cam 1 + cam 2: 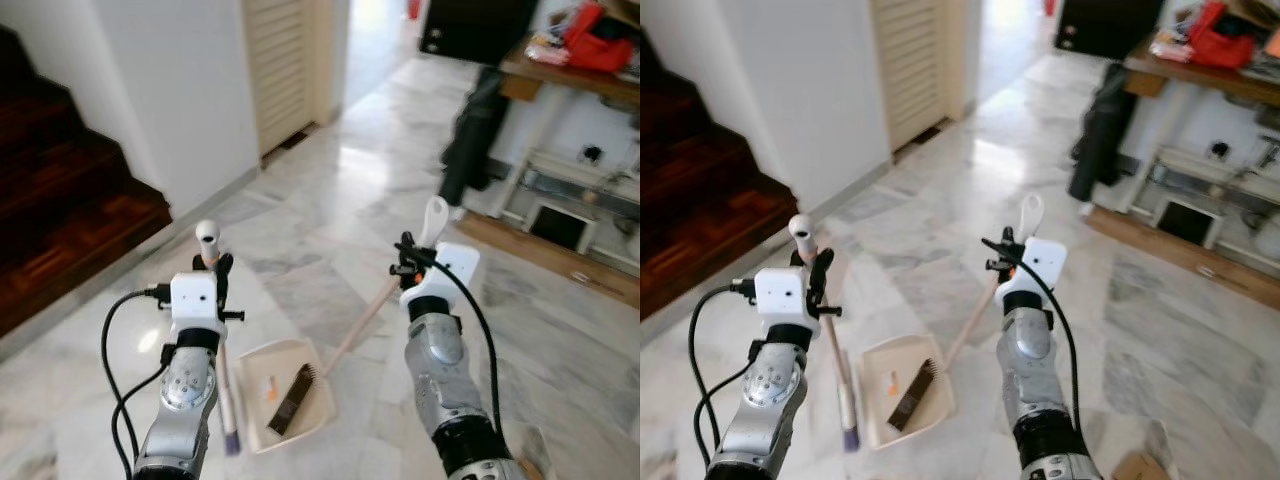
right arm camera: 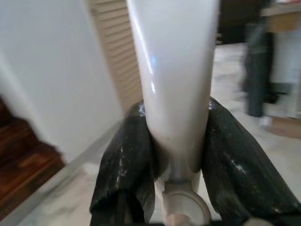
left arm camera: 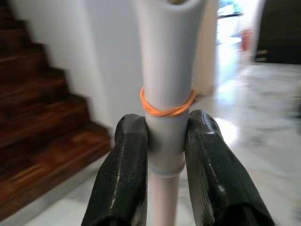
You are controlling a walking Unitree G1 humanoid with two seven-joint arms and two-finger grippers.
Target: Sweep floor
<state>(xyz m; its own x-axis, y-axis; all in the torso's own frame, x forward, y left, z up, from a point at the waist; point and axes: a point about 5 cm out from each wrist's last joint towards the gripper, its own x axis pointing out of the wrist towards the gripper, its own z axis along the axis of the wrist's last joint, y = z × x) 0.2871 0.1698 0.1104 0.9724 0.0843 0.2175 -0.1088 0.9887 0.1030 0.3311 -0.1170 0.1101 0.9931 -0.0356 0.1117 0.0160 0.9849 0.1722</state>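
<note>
My left gripper (image 1: 212, 264) is shut on a broom handle (image 1: 206, 238) with a white cap and an orange rubber band (image 3: 165, 107). The stick runs down to a purple end (image 1: 230, 438) by the floor. My right gripper (image 1: 414, 252) is shut on the white looped top (image 1: 435, 216) of a second handle. Its wooden pole (image 1: 362, 322) slants down to a cream dustpan (image 1: 300, 425) on the marble floor between my arms. A dark brush-like piece (image 1: 292, 398) and a small orange bit (image 1: 268, 388) lie in the pan.
Dark wooden stairs (image 1: 60, 200) rise at the left beside a white wall. A louvred door (image 1: 280, 60) stands ahead. At the right are a black bag (image 1: 470, 130), a cluttered table (image 1: 560, 72) and a low shelf (image 1: 560, 215). Open marble floor (image 1: 330, 190) lies ahead.
</note>
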